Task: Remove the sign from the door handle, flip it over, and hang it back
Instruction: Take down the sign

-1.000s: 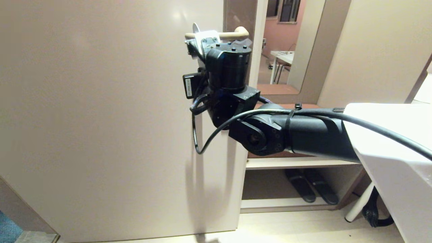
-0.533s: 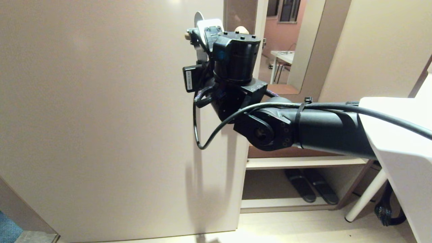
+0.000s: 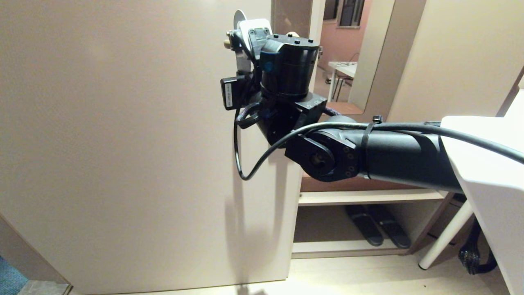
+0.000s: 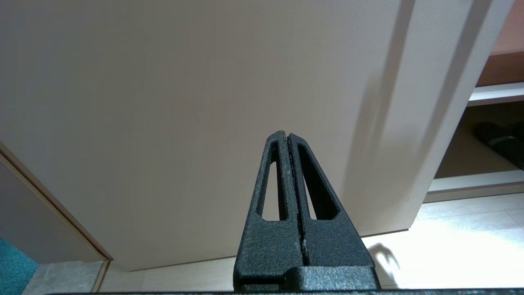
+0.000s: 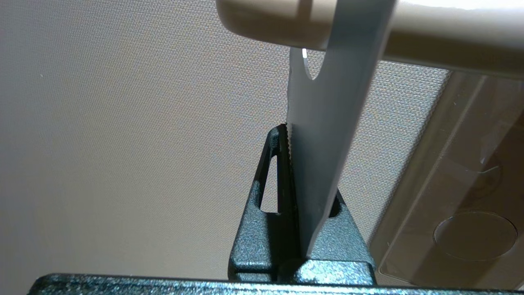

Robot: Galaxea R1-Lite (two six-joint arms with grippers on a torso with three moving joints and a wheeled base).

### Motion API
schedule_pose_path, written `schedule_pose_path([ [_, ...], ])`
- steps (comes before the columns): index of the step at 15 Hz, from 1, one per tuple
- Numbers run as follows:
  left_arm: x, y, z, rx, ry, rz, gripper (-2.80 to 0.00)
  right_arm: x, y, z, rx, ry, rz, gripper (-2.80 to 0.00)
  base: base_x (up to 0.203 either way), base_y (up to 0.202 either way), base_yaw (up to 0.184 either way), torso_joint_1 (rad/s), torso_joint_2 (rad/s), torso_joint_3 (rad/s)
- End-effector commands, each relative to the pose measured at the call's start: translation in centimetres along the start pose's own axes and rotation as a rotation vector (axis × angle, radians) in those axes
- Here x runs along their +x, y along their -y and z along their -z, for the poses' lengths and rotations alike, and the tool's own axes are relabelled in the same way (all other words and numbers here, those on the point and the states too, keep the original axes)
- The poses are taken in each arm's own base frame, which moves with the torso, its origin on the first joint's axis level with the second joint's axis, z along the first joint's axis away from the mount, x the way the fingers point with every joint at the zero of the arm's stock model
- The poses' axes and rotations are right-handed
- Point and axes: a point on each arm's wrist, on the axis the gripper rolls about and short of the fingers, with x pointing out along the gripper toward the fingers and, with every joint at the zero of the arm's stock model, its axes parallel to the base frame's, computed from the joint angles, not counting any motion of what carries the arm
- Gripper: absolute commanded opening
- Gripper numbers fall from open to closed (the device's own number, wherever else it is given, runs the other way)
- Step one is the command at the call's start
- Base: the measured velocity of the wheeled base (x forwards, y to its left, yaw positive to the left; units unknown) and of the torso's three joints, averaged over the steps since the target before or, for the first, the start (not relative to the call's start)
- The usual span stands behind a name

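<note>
Beige door filling the left side, with a soft glare spot near the top. Pale wooden floor below. To the right, low open shelf with dark slippers underneath. Further behind, pink wall, dark window, white table.

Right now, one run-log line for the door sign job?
right gripper: shut on sign | sign: edge-on, looped on door handle | left gripper: shut, empty, low by door
</note>
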Motion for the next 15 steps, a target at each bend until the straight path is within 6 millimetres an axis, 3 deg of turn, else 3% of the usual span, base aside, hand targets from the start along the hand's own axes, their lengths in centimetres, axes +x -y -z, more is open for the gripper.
schedule_pose_path([
  [1, 0.0, 0.0, 0.0, 0.000, -0.002, -0.001, -2.80, -0.1, -0.2, -0.1, 0.002, 0.003, -0.002, -2.80, 0.000, 0.000, 0.000, 0.000, 0.00, 0.000],
  [15, 0.0, 0.0, 0.0, 0.000, -0.002, -0.001, -2.80, -0.2, -1.6, 0.6, 0.013, 0.024, -0.064, -2.80, 0.000, 0.000, 0.000, 0.000, 0.00, 0.000],
])
